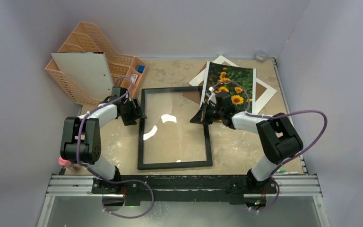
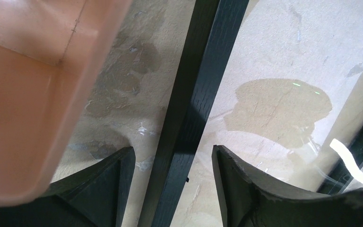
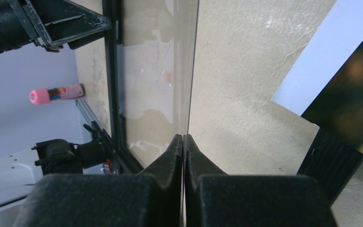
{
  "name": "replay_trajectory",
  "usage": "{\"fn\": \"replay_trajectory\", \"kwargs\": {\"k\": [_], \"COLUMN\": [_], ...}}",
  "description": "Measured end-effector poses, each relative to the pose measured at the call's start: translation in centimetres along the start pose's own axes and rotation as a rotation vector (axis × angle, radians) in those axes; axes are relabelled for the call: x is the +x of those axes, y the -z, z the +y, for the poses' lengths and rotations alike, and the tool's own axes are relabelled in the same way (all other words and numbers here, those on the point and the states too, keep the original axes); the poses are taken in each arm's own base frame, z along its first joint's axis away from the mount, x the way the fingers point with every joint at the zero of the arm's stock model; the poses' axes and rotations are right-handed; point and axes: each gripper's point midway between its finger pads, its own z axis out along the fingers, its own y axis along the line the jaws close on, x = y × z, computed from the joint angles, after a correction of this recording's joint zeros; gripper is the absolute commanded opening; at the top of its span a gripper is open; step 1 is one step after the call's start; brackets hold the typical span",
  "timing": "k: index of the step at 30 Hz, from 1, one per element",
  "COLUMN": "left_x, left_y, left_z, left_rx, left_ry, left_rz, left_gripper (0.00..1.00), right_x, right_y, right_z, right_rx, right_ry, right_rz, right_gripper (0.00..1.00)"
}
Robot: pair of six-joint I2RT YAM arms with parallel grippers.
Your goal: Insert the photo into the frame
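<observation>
The frame, thin black border round a clear pane, lies flat mid-table. My left gripper is open, its jaws astride the frame's left bar with a gap on each side. My right gripper is at the frame's right side, shut on the edge of the clear pane, which runs away from the fingertips. The photo, sunflowers on dark green, lies at the back right, beyond the right gripper, and shows in the right wrist view's corner.
Under the photo lie a white mat board and a brown board. An orange basket organiser with a white board stands back left, close to the left gripper. A pink object lies by the left arm's base.
</observation>
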Motion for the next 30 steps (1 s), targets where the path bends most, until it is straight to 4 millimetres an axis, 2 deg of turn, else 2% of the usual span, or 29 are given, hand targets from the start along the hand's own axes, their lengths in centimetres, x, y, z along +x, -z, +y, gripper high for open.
{"fn": "replay_trajectory", "kwargs": {"k": [6, 15, 23, 30], "left_x": [0.0, 0.0, 0.0, 0.1], "left_y": [0.0, 0.0, 0.0, 0.0], "left_z": [0.0, 0.0, 0.0, -0.5], "left_rx": [-0.001, -0.001, -0.001, 0.023], "left_ry": [0.001, 0.002, 0.005, 0.03], "left_rz": [0.001, 0.0, 0.0, 0.007], "left_gripper": [0.63, 0.63, 0.64, 0.68], "right_x": [0.3, 2.1, 2.3, 3.9], "right_y": [0.1, 0.1, 0.2, 0.6], "right_z": [0.4, 0.5, 1.4, 0.8], "right_rx": [-0.023, -0.07, -0.11, -0.13], "right_ry": [-0.043, -0.158, -0.222, -0.354], "right_rz": [0.015, 0.074, 0.094, 0.094], "right_gripper": [0.0, 0.0, 0.0, 0.0]}}
